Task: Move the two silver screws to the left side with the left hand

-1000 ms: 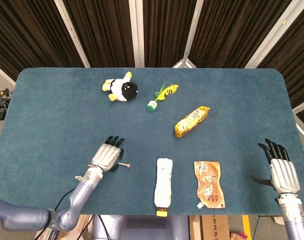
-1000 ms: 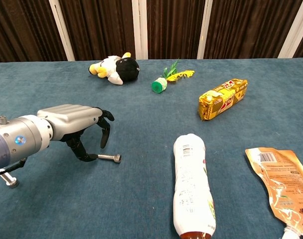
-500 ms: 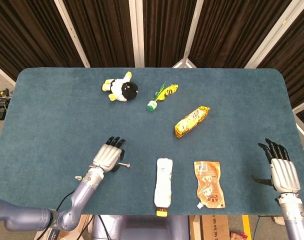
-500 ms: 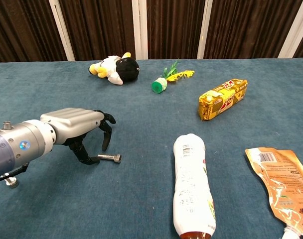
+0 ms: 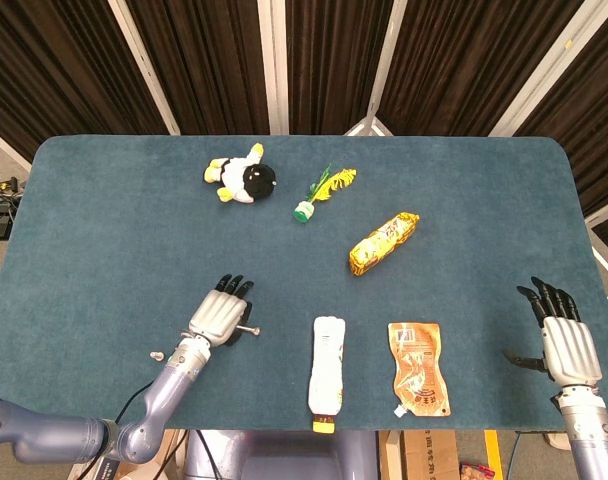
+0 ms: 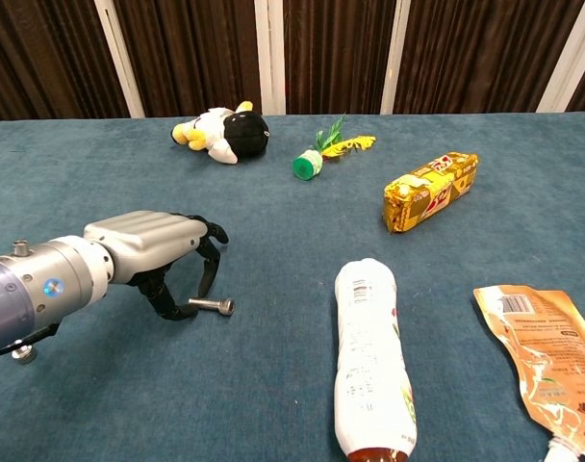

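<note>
One silver screw point(image 6: 213, 306) point(image 5: 249, 331) lies flat on the blue table, just left of the white bottle. My left hand point(image 6: 153, 250) point(image 5: 216, 318) arches over its left end, fingers curved down and apart; the thumb tip sits at the screw's shaft and a fingertip comes down just behind it. The screw still rests on the cloth. A second silver screw point(image 6: 23, 353) point(image 5: 156, 354) stands by my left wrist near the front edge. My right hand point(image 5: 567, 345) lies open with fingers stretched at the front right, holding nothing.
A white bottle point(image 6: 371, 356) and an orange pouch point(image 6: 543, 356) lie at the front, right of the screw. Further back are a gold snack pack point(image 6: 429, 190), a green-capped feather toy point(image 6: 317, 157) and a black-and-white plush point(image 6: 223, 133).
My left hand has crept a little to the right, further over the screw. Neither screw has moved, and the right hand stays still.
</note>
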`<move>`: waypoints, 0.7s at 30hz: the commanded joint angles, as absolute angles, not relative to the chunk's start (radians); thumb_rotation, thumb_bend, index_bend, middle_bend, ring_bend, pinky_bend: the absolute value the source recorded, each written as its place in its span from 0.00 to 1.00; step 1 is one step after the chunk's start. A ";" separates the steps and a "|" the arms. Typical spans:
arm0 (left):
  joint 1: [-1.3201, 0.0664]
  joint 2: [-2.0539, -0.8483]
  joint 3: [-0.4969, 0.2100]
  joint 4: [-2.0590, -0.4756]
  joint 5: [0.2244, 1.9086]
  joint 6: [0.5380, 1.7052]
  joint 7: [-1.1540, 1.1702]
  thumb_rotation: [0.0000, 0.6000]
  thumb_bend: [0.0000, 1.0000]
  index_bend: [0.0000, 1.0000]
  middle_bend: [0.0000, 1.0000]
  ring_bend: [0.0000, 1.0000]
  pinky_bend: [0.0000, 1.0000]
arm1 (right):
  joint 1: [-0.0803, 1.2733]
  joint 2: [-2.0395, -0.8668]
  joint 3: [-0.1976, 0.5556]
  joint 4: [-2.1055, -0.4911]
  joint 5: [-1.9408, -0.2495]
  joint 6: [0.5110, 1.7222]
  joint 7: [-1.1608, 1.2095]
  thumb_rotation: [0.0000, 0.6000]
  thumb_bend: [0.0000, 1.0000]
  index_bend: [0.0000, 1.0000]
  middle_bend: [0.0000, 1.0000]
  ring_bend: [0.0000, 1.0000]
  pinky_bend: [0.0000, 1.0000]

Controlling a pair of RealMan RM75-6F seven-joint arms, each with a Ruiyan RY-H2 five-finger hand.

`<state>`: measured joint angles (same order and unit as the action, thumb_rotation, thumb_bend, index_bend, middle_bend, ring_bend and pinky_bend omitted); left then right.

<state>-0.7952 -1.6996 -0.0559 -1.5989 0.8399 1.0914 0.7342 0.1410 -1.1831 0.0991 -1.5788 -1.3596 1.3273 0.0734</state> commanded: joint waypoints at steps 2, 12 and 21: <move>-0.793 -1.700 -0.055 -1.596 0.838 1.097 0.745 1.00 0.48 0.57 0.09 0.00 0.00 | 0.141 -1.182 0.098 -1.579 -1.361 1.326 0.077 1.00 0.11 0.16 0.07 0.02 0.00; -0.791 -1.701 -0.057 -1.595 0.835 1.092 0.755 1.00 0.48 0.53 0.08 0.00 0.00 | 0.144 -1.181 0.096 -1.579 -1.359 1.317 0.081 1.00 0.11 0.16 0.07 0.02 0.00; -0.790 -1.701 -0.061 -1.597 0.828 1.087 0.762 1.00 0.48 0.49 0.08 0.00 0.00 | 0.143 -1.178 0.097 -1.581 -1.359 1.317 0.085 1.00 0.11 0.16 0.07 0.02 0.00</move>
